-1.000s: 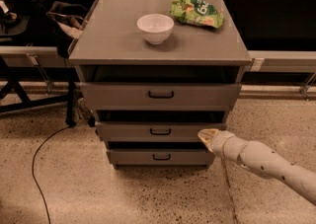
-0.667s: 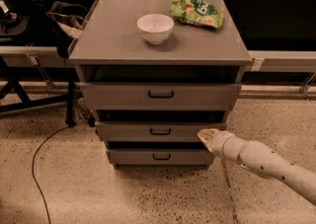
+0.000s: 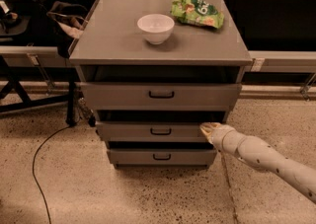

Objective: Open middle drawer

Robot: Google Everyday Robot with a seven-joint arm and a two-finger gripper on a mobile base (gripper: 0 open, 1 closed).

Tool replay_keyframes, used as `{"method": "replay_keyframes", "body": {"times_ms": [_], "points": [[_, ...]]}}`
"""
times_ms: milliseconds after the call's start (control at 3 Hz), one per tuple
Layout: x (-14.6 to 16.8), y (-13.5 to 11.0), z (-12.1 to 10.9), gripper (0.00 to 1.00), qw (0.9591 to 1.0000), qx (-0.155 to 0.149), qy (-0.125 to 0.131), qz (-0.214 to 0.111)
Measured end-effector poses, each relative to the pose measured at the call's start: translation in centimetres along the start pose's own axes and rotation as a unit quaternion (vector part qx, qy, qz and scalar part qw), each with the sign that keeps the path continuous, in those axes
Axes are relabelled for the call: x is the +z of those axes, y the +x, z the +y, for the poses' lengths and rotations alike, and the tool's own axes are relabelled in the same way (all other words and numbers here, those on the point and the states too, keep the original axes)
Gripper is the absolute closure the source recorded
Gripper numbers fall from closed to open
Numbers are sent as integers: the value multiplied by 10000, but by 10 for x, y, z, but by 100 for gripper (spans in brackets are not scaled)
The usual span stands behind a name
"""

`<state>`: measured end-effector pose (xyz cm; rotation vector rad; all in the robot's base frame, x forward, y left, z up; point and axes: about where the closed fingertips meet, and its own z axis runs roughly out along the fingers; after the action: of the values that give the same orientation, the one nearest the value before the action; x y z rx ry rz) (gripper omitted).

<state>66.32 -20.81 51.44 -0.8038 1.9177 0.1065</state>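
Observation:
The grey cabinet (image 3: 123, 40) has three drawers. The middle drawer (image 3: 128, 132) has a wide flat front with a small black loop handle (image 3: 160, 131) at its centre, and it stands a little way out with a dark gap above it. My gripper (image 3: 210, 129), at the end of a white arm coming in from the lower right, is at the right end of the middle drawer's front, to the right of the handle. The top drawer (image 3: 113, 95) has the tallest front. The bottom drawer (image 3: 128, 157) has the narrowest.
A white bowl (image 3: 155, 28) and a green snack bag (image 3: 197, 12) lie on the cabinet top. A black cable (image 3: 42, 154) runs over the speckled floor at the left. Dark stands and bags (image 3: 64, 18) are at the far left, and a low rail (image 3: 281, 60) is behind.

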Motion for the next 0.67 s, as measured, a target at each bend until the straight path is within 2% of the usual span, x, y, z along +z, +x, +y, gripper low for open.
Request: {"method": "replay_keyframes", "body": {"times_ms": [333, 667], "points": [[14, -1, -20, 100, 9997, 63, 225, -60], [23, -1, -29, 100, 9994, 100, 333, -75]]}}
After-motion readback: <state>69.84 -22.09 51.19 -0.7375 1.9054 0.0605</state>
